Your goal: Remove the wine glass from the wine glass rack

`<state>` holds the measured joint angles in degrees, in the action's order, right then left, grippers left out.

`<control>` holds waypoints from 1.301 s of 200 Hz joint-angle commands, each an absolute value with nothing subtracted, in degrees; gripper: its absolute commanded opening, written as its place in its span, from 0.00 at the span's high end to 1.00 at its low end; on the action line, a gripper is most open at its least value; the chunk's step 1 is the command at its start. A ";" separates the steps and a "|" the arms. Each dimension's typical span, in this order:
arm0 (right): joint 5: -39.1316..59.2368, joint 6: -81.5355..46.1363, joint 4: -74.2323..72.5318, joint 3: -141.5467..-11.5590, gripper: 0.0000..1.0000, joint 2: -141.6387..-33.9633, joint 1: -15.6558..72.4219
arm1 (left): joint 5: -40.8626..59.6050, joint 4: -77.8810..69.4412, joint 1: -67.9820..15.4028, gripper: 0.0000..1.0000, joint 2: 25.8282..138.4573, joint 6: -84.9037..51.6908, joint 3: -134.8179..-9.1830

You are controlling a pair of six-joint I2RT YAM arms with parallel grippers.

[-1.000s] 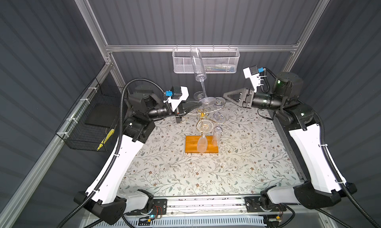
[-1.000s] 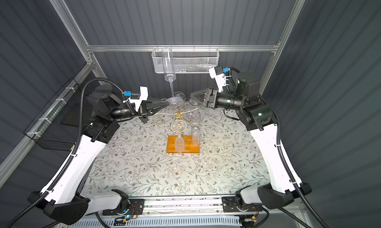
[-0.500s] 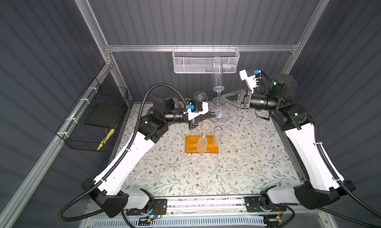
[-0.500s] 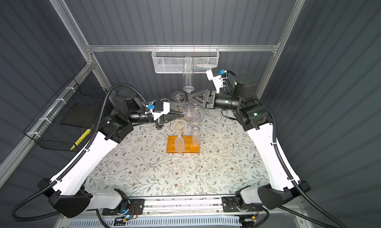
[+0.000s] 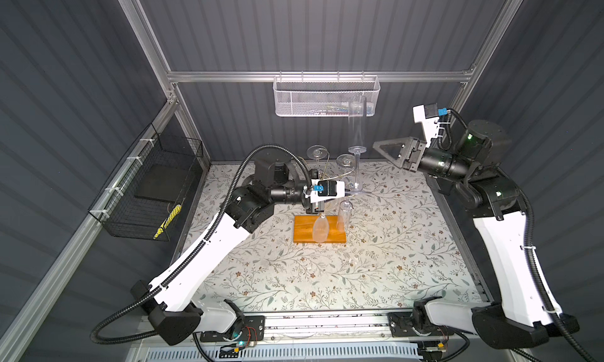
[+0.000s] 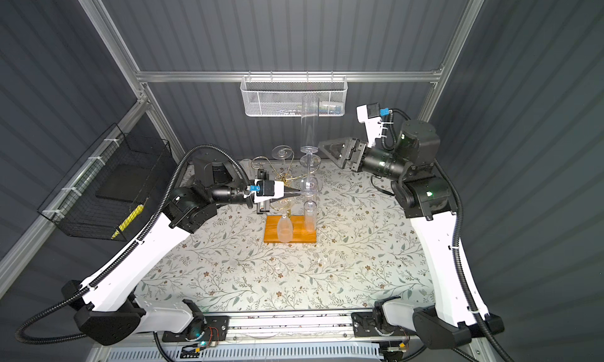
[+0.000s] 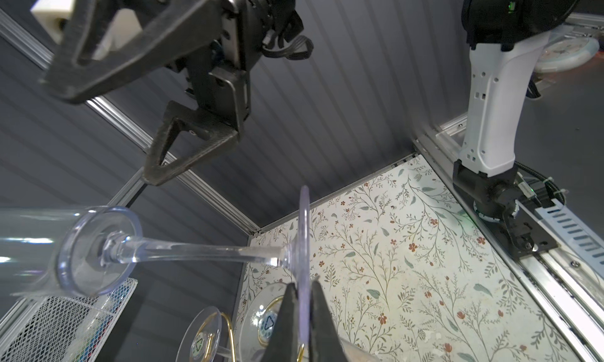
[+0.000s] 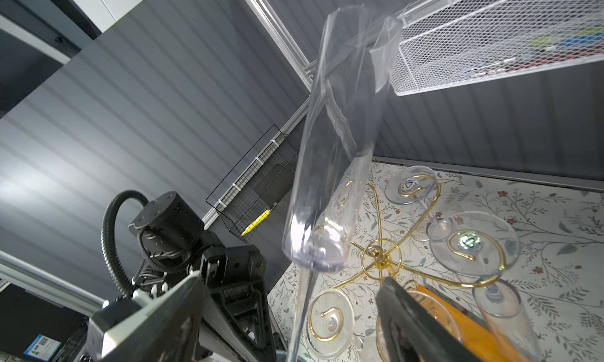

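Left hand (image 5: 353, 191) pinches the glass (image 5: 356, 125) by the edge of its flat foot, with the fingers (image 7: 287, 311) closed on either face of the disc (the left wrist view shows it best: a thin clear rim sandwiched between two dark tips). The glass stands upright in the air, foot at the bottom and long bowl at the top. From the hand its stem climbs straight up, so the whole glass (image 6: 309, 121) rises above the grip, and in both top views the bowl's rim crosses in front of the white basket (image 5: 294, 98) on the back wall.

Now the right hand (image 5: 376, 145): it is spread wide and holds nothing. It sits high on the right, with its tips pointing at the base of the bowl, just beside the glass but apart from it. From its own wrist camera the bowl (image 8: 340, 147) fills the middle of the view, and the stem drops between the two parted fingers (image 8: 402, 311).

The rack (image 5: 302, 234) stands on the floral worktop (image 5: 392, 246), directly beneath and slightly behind the left hand. Other glasses (image 5: 320, 228) hang bowl-down from its gold arms. The held glass's foot floats near the top of the pole, on its right side.
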<state>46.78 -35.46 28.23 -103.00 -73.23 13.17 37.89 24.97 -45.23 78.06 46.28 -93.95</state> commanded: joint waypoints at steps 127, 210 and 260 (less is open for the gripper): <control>47.77 -33.06 29.56 -105.14 0.32 -76.04 11.43 | 27.99 29.36 -54.67 1.00 82.08 57.22 -98.61; 46.93 -33.99 28.53 -103.89 0.49 -74.88 11.25 | 26.74 27.61 -55.44 1.00 81.04 56.69 -96.58; 46.99 -33.93 28.33 -103.80 0.56 -74.49 11.16 | 26.71 27.68 -55.74 1.00 81.21 56.74 -96.14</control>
<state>46.48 -34.54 30.28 -104.14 -75.79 11.40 26.92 28.60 -55.27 82.52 56.60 -96.77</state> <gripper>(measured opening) 0.482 0.081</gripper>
